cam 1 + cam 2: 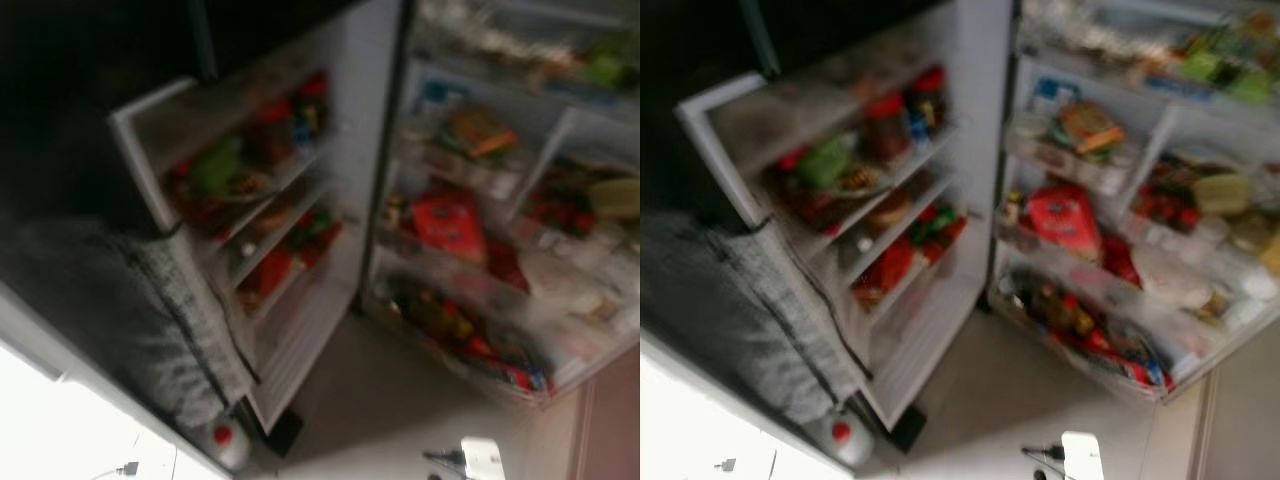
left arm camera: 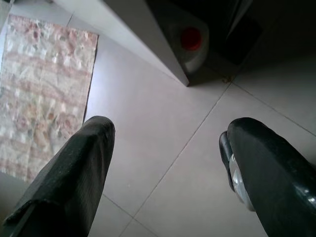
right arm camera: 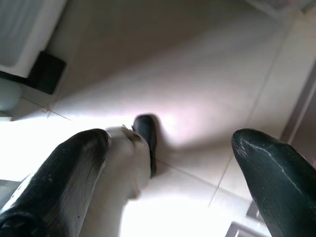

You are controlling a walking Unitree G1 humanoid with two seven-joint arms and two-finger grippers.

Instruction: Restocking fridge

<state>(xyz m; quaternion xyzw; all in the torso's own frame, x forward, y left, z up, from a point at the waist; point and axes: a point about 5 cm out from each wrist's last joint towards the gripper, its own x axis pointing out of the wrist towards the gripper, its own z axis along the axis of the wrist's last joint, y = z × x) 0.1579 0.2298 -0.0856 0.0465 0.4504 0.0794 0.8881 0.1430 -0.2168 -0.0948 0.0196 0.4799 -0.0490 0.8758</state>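
The fridge stands open ahead of me, and both eye views are blurred. Its door (image 1: 330,110) swings out to the right, with shelves (image 1: 262,200) of jars and red and green items inside the fridge at the left. On the door, the crowded shelves hold a red packet (image 1: 450,222) in the middle and a packed lower bin (image 1: 470,345). In its wrist view my left gripper (image 2: 168,163) hangs open over the tiled floor with nothing between its fingers. My right gripper (image 3: 170,168) is also open above the floor, holding nothing.
A grey cloth (image 1: 150,310) hangs left of the fridge's inner shelves, above a white jug with a red cap (image 1: 225,440). A white counter edge (image 1: 50,400) lies at the lower left. A patterned rug (image 2: 44,94) covers part of the floor. A small white part of my arm shows above the floor.
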